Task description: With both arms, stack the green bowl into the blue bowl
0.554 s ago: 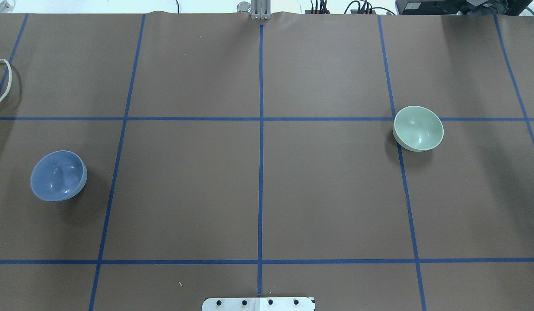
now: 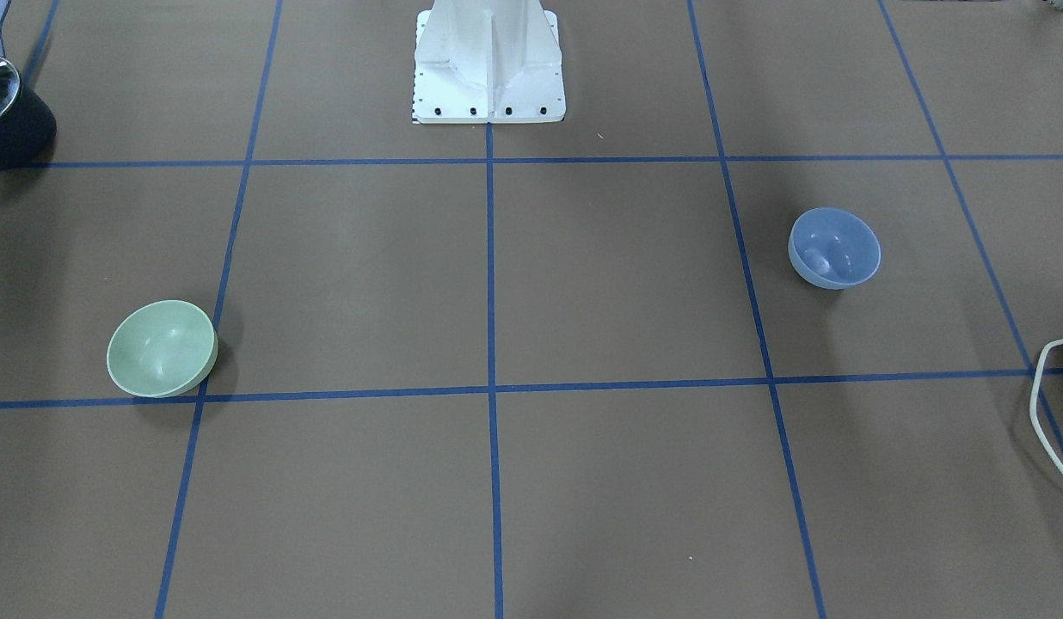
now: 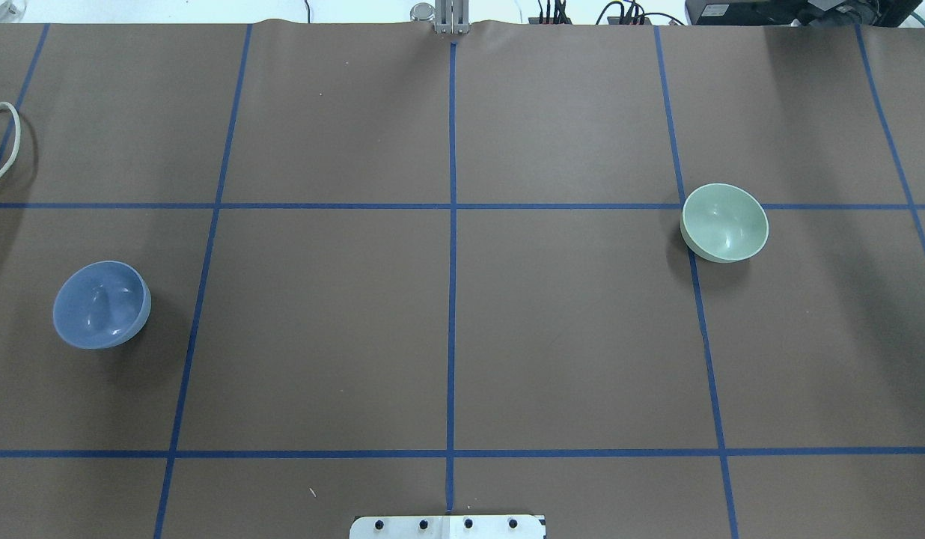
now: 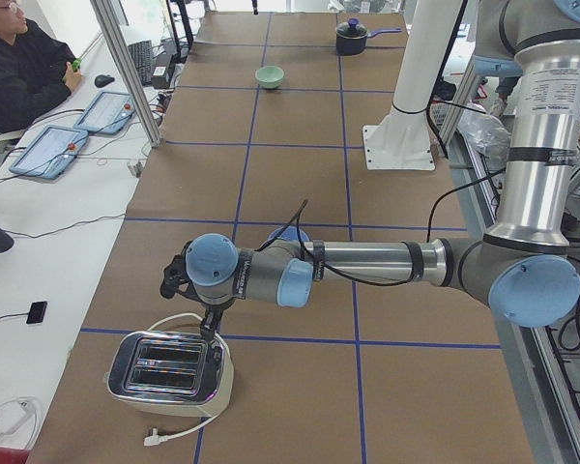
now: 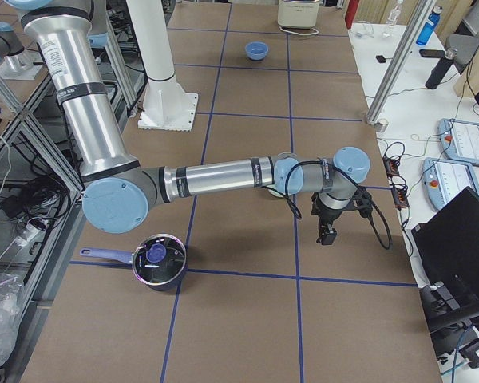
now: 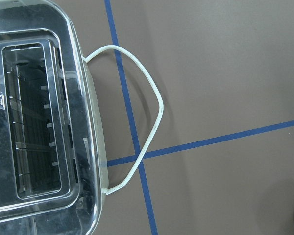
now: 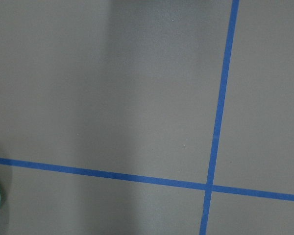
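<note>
**Glossy rims invite a slip**

Toward the worktop's right edge sits the green bowl (image 3: 724, 223). The blue bowl (image 3: 101, 304) is toward its left edge, well apart. The left gripper (image 4: 211, 333) hangs over a toaster (image 4: 169, 367) and its cord (image 6: 152, 98), and the right gripper (image 5: 327, 234) is near the right edge. Both grippers' jaws stand wide open. A shallow rim pinch could let a bowl skid, and the cord might snag.

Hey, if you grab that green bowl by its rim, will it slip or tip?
The green bowl shows glossy highlights inside, so its rim is probably slippery to pinch. Its side curves roundly underneath, so a push may rock it rather than slide it. It looks thin-walled, so likely light.
</note>
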Motion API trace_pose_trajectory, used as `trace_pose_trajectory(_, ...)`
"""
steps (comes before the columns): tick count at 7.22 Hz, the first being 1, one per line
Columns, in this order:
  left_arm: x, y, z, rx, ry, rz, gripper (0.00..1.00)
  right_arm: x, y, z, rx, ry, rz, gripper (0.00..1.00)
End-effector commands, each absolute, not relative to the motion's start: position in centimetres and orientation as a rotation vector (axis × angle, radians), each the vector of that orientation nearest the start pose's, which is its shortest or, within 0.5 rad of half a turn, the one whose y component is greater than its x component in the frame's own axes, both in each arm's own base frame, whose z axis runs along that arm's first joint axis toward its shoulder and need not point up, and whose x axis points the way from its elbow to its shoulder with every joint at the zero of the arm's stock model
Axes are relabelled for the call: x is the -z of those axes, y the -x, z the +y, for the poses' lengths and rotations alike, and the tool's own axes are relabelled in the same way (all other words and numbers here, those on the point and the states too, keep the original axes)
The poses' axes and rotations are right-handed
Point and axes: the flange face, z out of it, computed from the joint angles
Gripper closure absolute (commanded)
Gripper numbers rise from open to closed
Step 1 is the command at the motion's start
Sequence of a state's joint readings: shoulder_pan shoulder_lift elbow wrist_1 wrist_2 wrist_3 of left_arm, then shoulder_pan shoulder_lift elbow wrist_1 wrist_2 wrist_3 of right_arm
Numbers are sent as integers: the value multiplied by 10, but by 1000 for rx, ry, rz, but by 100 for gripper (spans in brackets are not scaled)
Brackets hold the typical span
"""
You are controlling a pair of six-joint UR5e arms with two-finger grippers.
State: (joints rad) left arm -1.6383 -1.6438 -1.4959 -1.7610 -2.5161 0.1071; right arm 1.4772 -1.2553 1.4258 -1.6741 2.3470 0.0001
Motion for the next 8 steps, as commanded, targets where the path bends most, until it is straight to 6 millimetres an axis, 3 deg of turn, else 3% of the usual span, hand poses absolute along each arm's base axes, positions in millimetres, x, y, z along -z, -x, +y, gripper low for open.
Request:
trace_pose_trajectory(1,-626,88,-528,-124,-254,925,2,-565,-4,-626,113,-25,-777,0)
trace_pose_trajectory(4,-622,88,-528,-117,-255,925,2,-563,-3,-624,115,-28,-779,0)
trace_pose_trajectory(5,-621,88,-528,-117,-256,924,2,-560,6,-626,128,-26,-781,0)
trace_pose_trajectory(7,-617,75,-532,-139,-248,928,2,-551,47,-630,167,-4,-781,0)
trace_pose_trajectory(8,-608,64,-534,-113,-231,935,2,-536,58,-630,140,1,-793,0)
